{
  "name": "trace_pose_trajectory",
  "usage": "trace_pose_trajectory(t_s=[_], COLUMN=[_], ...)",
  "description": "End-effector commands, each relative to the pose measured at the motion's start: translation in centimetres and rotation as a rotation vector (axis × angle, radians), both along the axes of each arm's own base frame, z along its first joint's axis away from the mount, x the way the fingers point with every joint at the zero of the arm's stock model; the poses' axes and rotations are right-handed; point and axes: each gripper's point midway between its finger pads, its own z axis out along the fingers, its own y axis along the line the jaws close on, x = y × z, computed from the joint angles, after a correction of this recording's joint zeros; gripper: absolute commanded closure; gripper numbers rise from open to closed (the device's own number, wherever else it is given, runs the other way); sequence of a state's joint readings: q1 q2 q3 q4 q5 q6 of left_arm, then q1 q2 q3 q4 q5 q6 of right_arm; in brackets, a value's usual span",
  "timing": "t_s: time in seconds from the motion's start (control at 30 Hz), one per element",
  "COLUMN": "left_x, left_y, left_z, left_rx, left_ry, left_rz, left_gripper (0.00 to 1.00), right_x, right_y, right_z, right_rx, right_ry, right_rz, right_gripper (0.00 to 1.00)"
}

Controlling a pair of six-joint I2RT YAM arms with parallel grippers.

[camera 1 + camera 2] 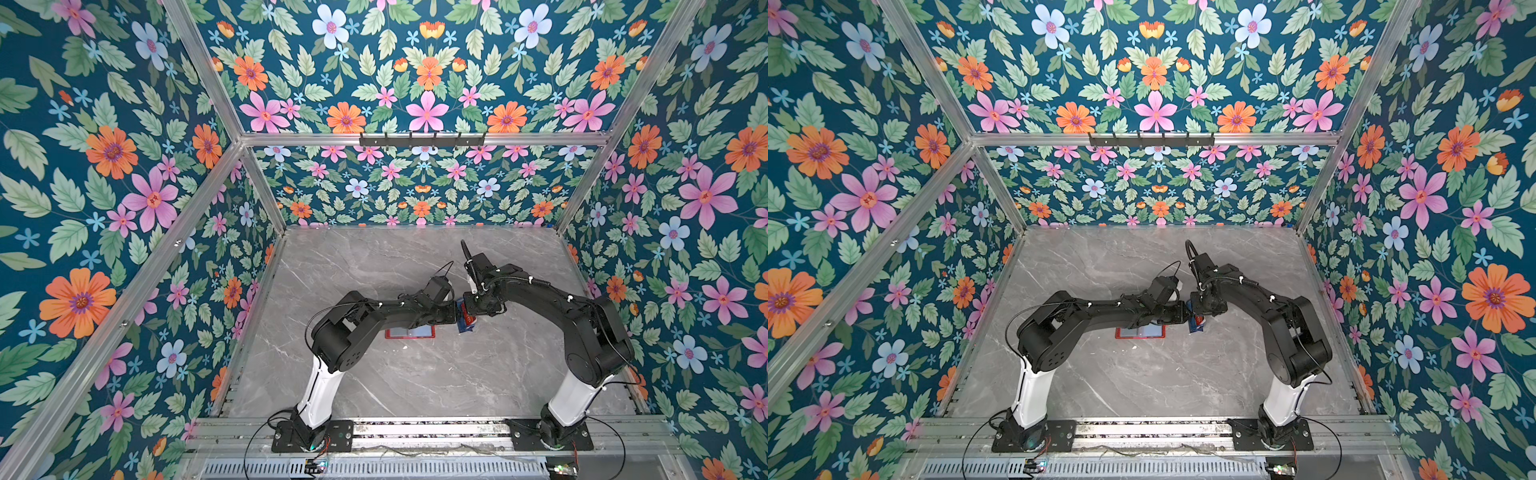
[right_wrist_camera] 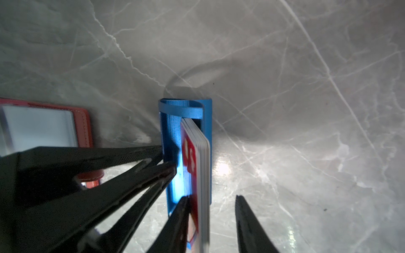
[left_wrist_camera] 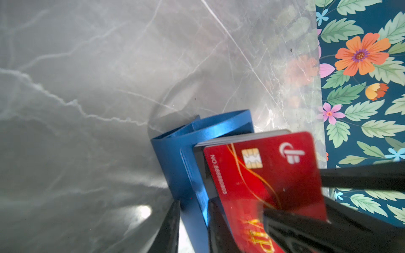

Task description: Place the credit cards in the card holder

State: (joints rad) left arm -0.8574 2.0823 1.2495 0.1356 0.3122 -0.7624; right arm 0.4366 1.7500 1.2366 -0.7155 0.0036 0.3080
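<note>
Spreading wide, grey bench [image 1: 415, 374] leaves open room beyond tray. Card holder [image 2: 85, 129] lies open, sleeves up, near blue tray [image 3: 175, 157]. Credit cards [image 2: 203, 164] stand on edge in tray, red card [image 3: 274, 175] foremost. Left claw [image 2: 168, 161] pinches tray wall. Right claw [image 2: 212, 197] gapes astride stack, one finger on red face, other clear, nothing gripped. Best: close on front card only, lift straight past tray rim; left claw crowds holder side.

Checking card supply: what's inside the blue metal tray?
The blue metal tray holds a red plastic card with gold VIP lettering standing on edge, outermost, with pale-edged cards stacked behind it. Those cards' faces and the tray floor are hidden.
</note>
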Motion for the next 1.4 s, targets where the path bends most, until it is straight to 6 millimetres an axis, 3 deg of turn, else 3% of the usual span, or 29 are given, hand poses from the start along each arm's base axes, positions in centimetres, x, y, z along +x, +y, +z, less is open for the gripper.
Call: trace_pose_trajectory(t_s=[0.0,0.27,0.57,1.37], left_x=[-0.5,-0.5,-0.5,-0.7], left_y=[1.3,1.2,1.2,1.2], left_z=[-1.3,-1.2,-1.3,-1.2], left_rx=[0.069,0.068,0.07,0.067], left_ry=[0.032,0.029,0.031,0.03], left_rz=[0.013,0.012,0.013,0.008], left_gripper=[0.76,0.76,0.76,0.75], right_x=[-0.4,-0.4,-0.5,-0.8], right_y=[-0.7,-0.4,-0.7,0.4], right_z=[0.4,0.6,1.5,3.3], right_rx=[-0.045,-0.039,-0.059,-0.06], right_ry=[0.001,-0.001,-0.025,-0.057], right_rz=[0.003,0.016,0.015,0.048], right_gripper=[0.63,0.61,0.67,0.97])
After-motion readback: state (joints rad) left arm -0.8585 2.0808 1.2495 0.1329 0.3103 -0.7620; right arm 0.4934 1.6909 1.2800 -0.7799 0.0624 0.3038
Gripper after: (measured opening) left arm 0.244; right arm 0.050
